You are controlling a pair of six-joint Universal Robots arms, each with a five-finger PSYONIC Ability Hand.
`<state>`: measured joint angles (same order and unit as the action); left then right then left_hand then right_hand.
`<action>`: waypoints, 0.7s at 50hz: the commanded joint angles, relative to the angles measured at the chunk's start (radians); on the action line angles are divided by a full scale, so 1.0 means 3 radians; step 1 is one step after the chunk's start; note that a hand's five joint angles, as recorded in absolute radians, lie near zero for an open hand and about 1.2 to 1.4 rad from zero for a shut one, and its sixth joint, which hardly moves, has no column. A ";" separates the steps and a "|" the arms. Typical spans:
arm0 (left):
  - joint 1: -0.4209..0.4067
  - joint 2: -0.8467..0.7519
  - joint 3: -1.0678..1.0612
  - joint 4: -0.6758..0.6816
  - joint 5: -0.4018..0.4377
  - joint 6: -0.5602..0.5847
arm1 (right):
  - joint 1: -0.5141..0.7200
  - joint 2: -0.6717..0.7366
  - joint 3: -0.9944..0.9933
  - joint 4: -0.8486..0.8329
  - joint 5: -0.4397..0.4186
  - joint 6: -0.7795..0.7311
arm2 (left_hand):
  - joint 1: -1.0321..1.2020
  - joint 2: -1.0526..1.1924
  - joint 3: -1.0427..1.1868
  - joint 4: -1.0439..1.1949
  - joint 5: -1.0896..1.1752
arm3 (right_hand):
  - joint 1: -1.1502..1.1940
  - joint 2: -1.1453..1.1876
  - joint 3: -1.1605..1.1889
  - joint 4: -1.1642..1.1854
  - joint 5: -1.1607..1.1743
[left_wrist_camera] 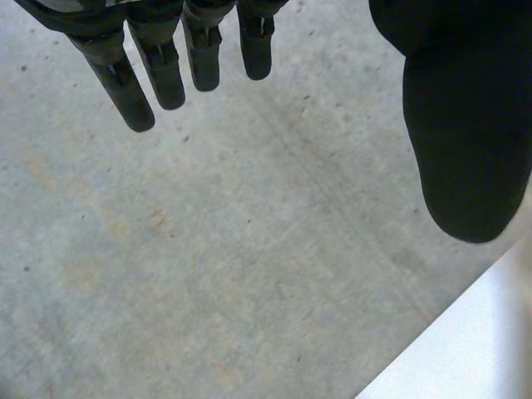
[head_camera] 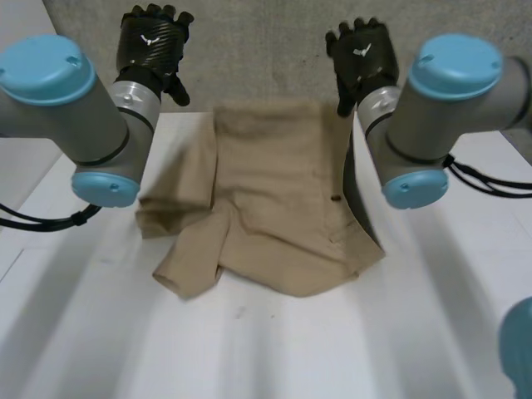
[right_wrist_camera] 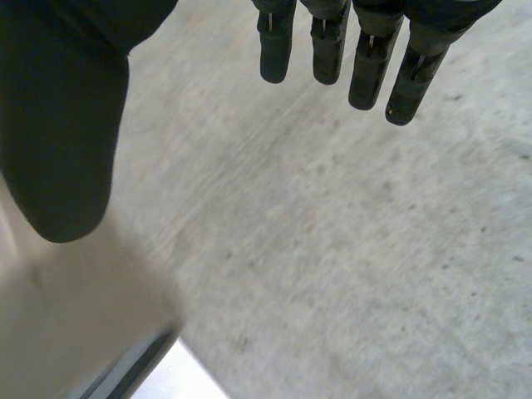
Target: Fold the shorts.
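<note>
Tan shorts (head_camera: 274,208) on table (head_camera: 83,332) — left robot hand (head_camera: 154,37), right robot hand (head_camera: 362,51) open.

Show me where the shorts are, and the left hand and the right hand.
shorts (head_camera: 274,191): head view, middle of the tan cloth.
left hand (head_camera: 154,41): head view, back of the hand.
right hand (head_camera: 362,50): head view, back of the hand.

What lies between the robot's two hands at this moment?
In the head view, bare grey concrete, beyond the far edge of the table, separates the left hand and right hand, both open; the shorts lie on the table, nearer the robot.
</note>
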<state>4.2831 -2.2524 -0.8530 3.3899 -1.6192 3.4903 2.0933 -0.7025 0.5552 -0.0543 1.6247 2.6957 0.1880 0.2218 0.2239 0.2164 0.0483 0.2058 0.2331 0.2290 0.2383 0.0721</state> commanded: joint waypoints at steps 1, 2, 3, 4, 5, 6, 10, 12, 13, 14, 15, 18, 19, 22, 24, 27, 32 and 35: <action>-0.0052 0.0165 -0.0295 -0.0020 -0.0304 0.0003 | 0.0125 -0.0209 0.0316 0.0544 0.0010 -0.0191 | -0.0045 -0.0158 -0.0164 -0.0139 -0.0161 | -0.0104 -0.0195 -0.0182 -0.0213 -0.0240; -0.0062 0.0256 -0.0397 -0.0020 -0.0304 0.0003 | 0.0115 -0.0412 0.0575 0.0650 -0.0056 -0.0186 | -0.0045 -0.0158 -0.0164 -0.0139 -0.0161 | -0.0104 -0.0195 -0.0182 -0.0213 -0.0240; -0.0067 0.0455 -0.0626 -0.0025 -0.0299 -0.0002 | 0.0115 -0.0470 0.0649 0.0677 -0.0087 -0.0191 | -0.0045 -0.0158 -0.0164 -0.0139 -0.0161 | -0.0104 -0.0195 -0.0182 -0.0213 -0.0240; -0.0067 0.0553 -0.0755 -0.0030 -0.0294 0.0003 | 0.0115 -0.0552 0.0756 0.0713 -0.0138 -0.0206 | -0.0042 -0.0155 -0.0162 -0.0137 -0.0159 | -0.0104 -0.0195 -0.0182 -0.0213 -0.0240; -0.0067 0.0650 -0.0888 -0.0035 -0.0289 -0.0002 | 0.0115 -0.0714 0.0995 0.0779 -0.0276 -0.0226 | -0.0033 -0.0145 -0.0152 -0.0127 -0.0149 | -0.0104 -0.0195 -0.0182 -0.0213 -0.0240; -0.0077 0.0742 -0.1021 -0.0040 -0.0289 0.0003 | 0.0115 -0.0812 0.1149 0.0810 -0.0378 -0.0232 | 0.0006 -0.0106 -0.0113 -0.0088 -0.0110 | -0.0104 -0.0195 -0.0182 -0.0213 -0.0240; -0.0149 0.1339 -0.1843 -0.0081 -0.0289 -0.0022 | 0.0079 -0.1180 0.1782 0.0942 -0.0812 -0.0333 | 0.0347 0.0234 0.0227 0.0252 0.0231 | -0.0104 -0.0195 -0.0182 -0.0213 -0.0240; -0.0210 0.1509 -0.2120 -0.0132 -0.0289 -0.0022 | -0.0018 -0.1339 0.2084 0.1004 -0.0956 -0.0435 | 0.0525 0.0412 0.0405 0.0430 0.0408 | -0.0104 -0.0195 -0.0182 -0.0213 -0.0240; -0.0291 0.1647 -0.2375 -0.0198 -0.0284 -0.0022 | -0.0069 -0.1390 0.2193 0.1020 -0.0997 -0.0477 | 0.0613 0.0500 0.0493 0.0518 0.0496 | -0.0104 -0.0195 -0.0182 -0.0213 -0.0240; -0.0338 0.1704 -0.2489 -0.0239 -0.0284 -0.0022 | -0.0115 -0.1431 0.2305 0.1030 -0.1023 -0.0523 | 0.0643 0.0530 0.0523 0.0548 0.0526 | -0.0104 -0.0195 -0.0182 -0.0213 -0.0240; -0.0384 0.1745 -0.2596 -0.0280 -0.0284 -0.0027 | -0.0156 -0.1472 0.2418 0.1040 -0.1044 -0.0574 | 0.0672 0.0559 0.0552 0.0577 0.0556 | -0.0104 -0.0195 -0.0182 -0.0213 -0.0240; -0.0568 0.1832 -0.2949 -0.0474 -0.0273 -0.0032 | -0.0259 -0.1539 0.2791 0.1025 -0.1085 -0.0753 | 0.1140 0.1028 0.1021 0.1046 0.1024 | 0.0223 0.0132 0.0146 0.0114 0.0087; -0.0609 0.1827 -0.3021 -0.0536 -0.0258 -0.0027 | -0.0274 -0.1539 0.2868 0.1015 -0.1095 -0.0799 | 0.1297 0.1184 0.1177 0.1202 0.1181 | 0.0330 0.0239 0.0253 0.0222 0.0194; -0.0686 0.1807 -0.3205 -0.0817 -0.0187 -0.0053 | -0.0325 -0.1539 0.3093 0.0928 -0.1110 -0.0922 | 0.1650 0.1538 0.1531 0.1556 0.1534 | 0.0820 0.0728 0.0742 0.0711 0.0683; -0.0691 0.1802 -0.3262 -0.0935 -0.0136 -0.0099 | -0.0366 -0.1529 0.3236 0.0755 -0.1156 -0.0968 | 0.1719 0.1606 0.1600 0.1625 0.1603 | 0.0869 0.0778 0.0792 0.0761 0.0733; -0.0660 0.1700 -0.3313 -0.1032 -0.0049 -0.0237 | -0.0397 -0.1483 0.3344 0.0530 -0.1207 -0.0993 | 0.1719 0.1607 0.1600 0.1625 0.1603 | 0.0869 0.0778 0.0792 0.0761 0.0733; -0.0492 0.1352 -0.3262 -0.0991 -0.0002 -0.0421 | -0.0504 -0.1238 0.3436 0.0033 -0.1345 -0.1009 | 0.1612 0.1500 0.1493 0.1518 0.1496 | 0.0996 0.0905 0.0919 0.0888 0.0860; -0.0415 0.1153 -0.3191 -0.0864 -0.0018 -0.0411 | -0.0514 -0.1105 0.3426 -0.0110 -0.1356 -0.1009 | 0.1212 0.1099 0.1092 0.1117 0.1095 | 0.1123 0.1032 0.1046 0.1015 0.0987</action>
<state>4.1089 -1.7991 -1.8465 3.0817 -1.6251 3.3877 1.9505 -1.1031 1.5849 0.0104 1.2360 2.3907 0.6047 0.6013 0.6007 0.6039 0.4222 0.3530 0.3987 0.4123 0.4125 0.2275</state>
